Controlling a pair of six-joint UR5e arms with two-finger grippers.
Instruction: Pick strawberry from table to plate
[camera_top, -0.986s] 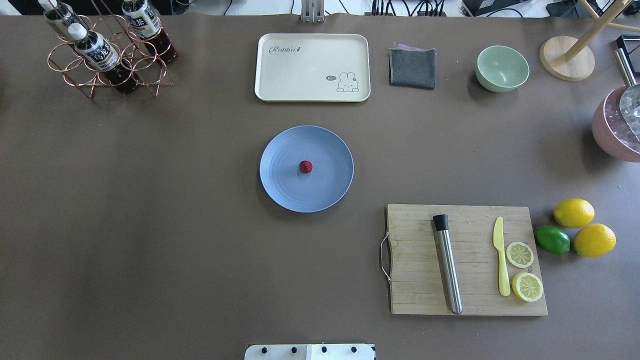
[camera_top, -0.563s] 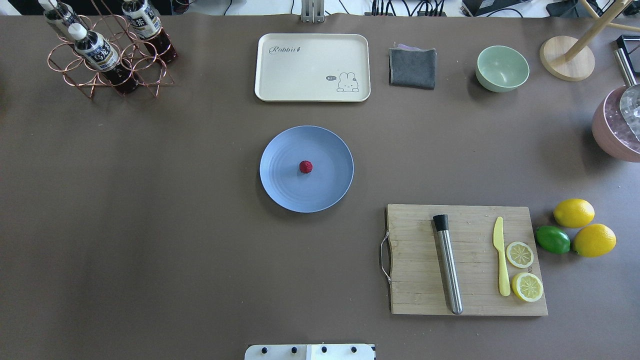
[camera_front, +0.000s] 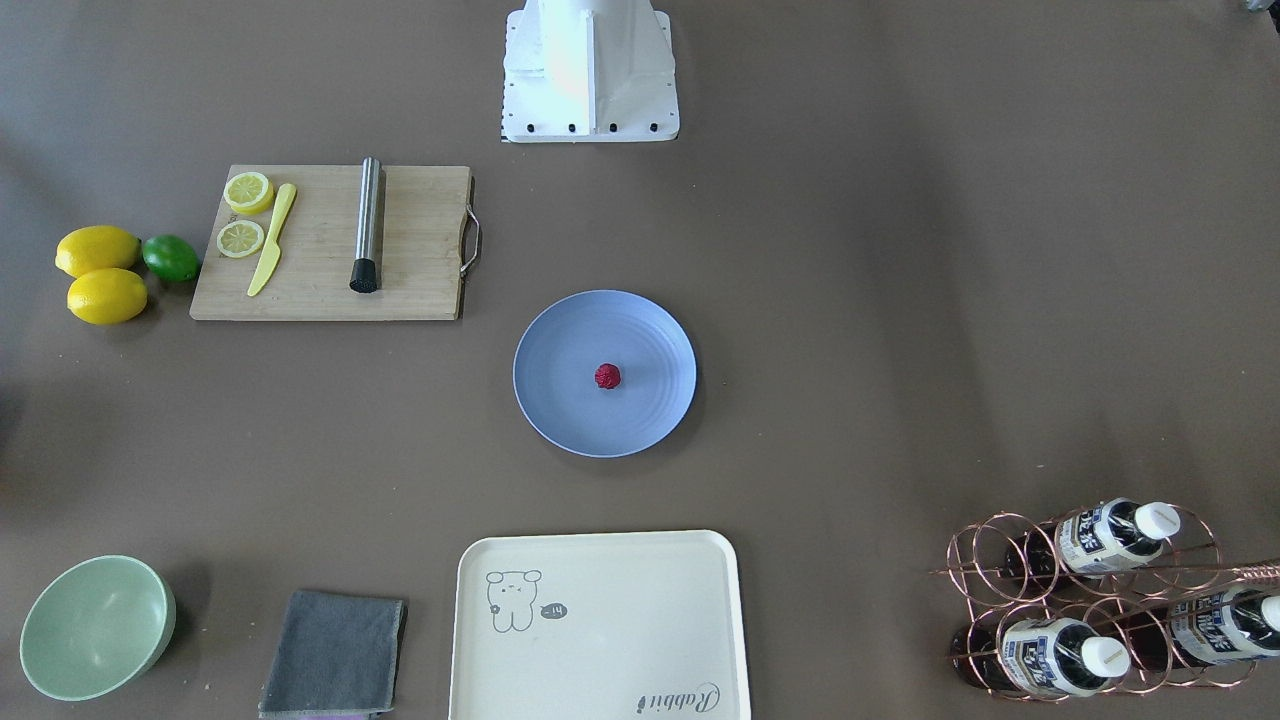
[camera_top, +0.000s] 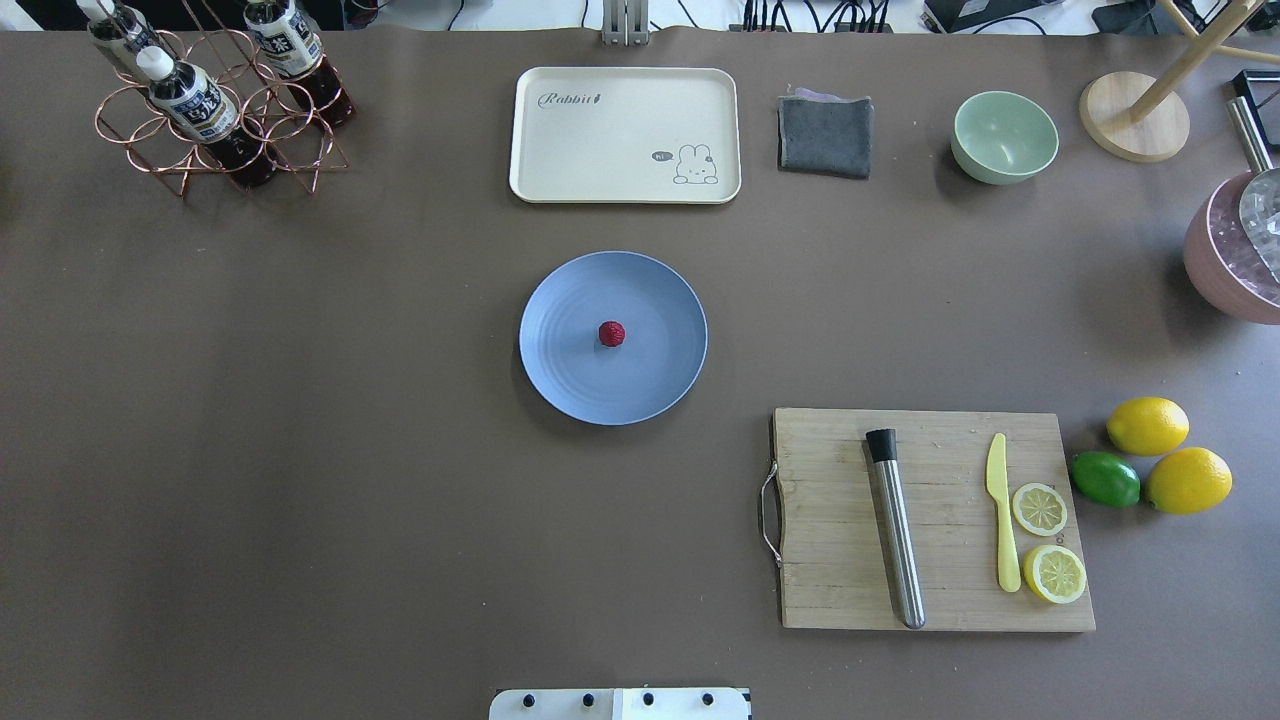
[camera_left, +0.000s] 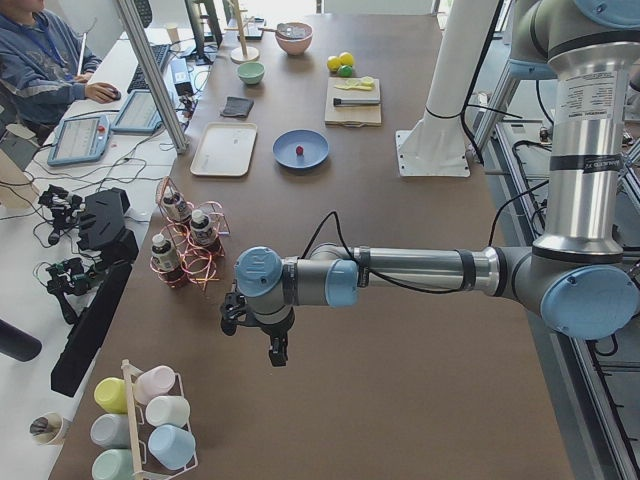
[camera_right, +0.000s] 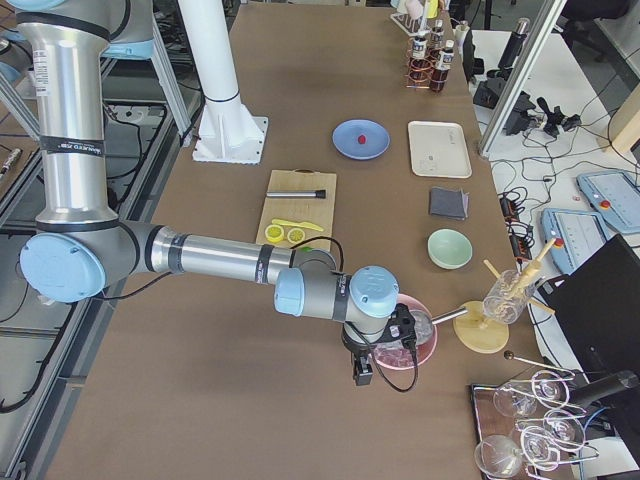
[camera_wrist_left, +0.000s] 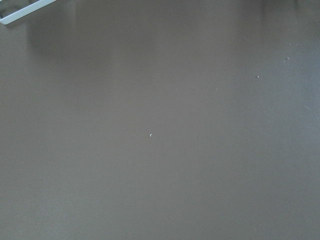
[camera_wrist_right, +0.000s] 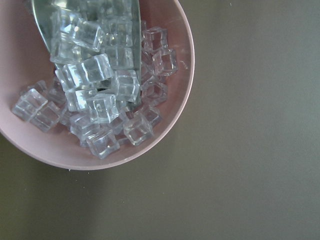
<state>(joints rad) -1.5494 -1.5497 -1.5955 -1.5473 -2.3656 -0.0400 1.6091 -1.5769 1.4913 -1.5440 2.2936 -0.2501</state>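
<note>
The small dark red strawberry (camera_top: 612, 333) (camera_front: 607, 376) lies near the middle of the round blue plate (camera_top: 655, 385) (camera_front: 560, 405), which rests at the centre of the grey-brown table (camera_top: 300, 450). No gripper is near them. My left gripper (camera_left: 276, 352) shows only in the exterior left view, hanging over the table's end beside the bottle rack; I cannot tell whether it is open or shut. My right gripper (camera_right: 362, 376) shows only in the exterior right view, above a pink bowl; its state is likewise unclear. The left wrist view holds only bare table.
A cream tray (camera_top: 625, 135), grey cloth (camera_top: 825, 135) and green bowl (camera_top: 1004, 137) line the far side. A cutting board (camera_top: 840, 590) carries a muddler, knife and lemon slices, with lemons (camera_top: 1147, 425) beside it. The bottle rack (camera_top: 215, 110) stands far left, the pink ice bowl (camera_wrist_right: 165, 120) far right.
</note>
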